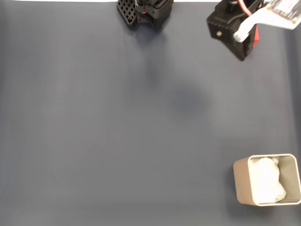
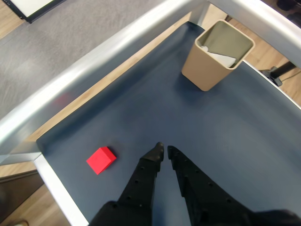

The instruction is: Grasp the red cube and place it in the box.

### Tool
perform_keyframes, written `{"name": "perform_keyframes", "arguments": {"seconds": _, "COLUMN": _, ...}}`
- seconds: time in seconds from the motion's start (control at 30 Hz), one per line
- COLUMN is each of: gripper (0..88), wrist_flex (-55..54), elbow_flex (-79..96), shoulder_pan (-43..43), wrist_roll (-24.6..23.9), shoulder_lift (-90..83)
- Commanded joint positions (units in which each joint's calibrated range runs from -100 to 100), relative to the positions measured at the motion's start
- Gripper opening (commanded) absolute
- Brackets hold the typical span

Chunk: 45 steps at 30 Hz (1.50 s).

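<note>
The end effector point(image 2: 164, 151) hangs nearly closed and empty, right of the red cube point(image 2: 101, 160) in the wrist view. Descending without opening and shifting over would bring the closed fingers down on the bare mat beside the cube.

We see a matt, dark blue-grey mat point(image 2: 225, 122) covering the table, smooth and faintly cloth-like. The gripper point(image 2: 165, 151) at 6 o'clock in the wrist view looks like matt black plastic with small holes along its fingers. The red cube point(image 2: 101, 160) at 8 o'clock has plain, smooth faces with a slight sheen. The box point(image 2: 207, 70) at 1 o'clock looks like thin, smooth beige plastic, and white lumpy padding point(image 1: 266, 181) sits inside. A brushed metal rail point(image 2: 94, 66) edges the mat, with wood-look flooring point(image 2: 14, 14) beyond.
</note>
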Motion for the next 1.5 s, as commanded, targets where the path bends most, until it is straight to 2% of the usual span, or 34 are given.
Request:
{"name": "perform_keyframes", "arguments": {"seconds": 0.0, "gripper": 0.2, "wrist_flex": 0.4, "elbow_flex": -0.4, "shoulder_pan": -3.1, "wrist_roll": -0.2, "shoulder_lift": -1.4}}
{"name": "perform_keyframes", "arguments": {"seconds": 0.7, "gripper": 1.6, "wrist_flex": 0.4, "elbow_flex": 7.5, "shoulder_pan": -17.7, "wrist_roll": 1.2, "shoulder_lift": -5.2}}
{"name": "perform_keyframes", "arguments": {"seconds": 1.2, "gripper": 5.0, "wrist_flex": -0.9, "elbow_flex": 12.1, "shoulder_pan": -22.5, "wrist_roll": 3.0, "shoulder_lift": -8.0}}
{"name": "perform_keyframes", "arguments": {"seconds": 1.47, "gripper": 20.6, "wrist_flex": -0.9, "elbow_flex": 14.0, "shoulder_pan": -22.0, "wrist_roll": 4.7, "shoulder_lift": -9.9}}
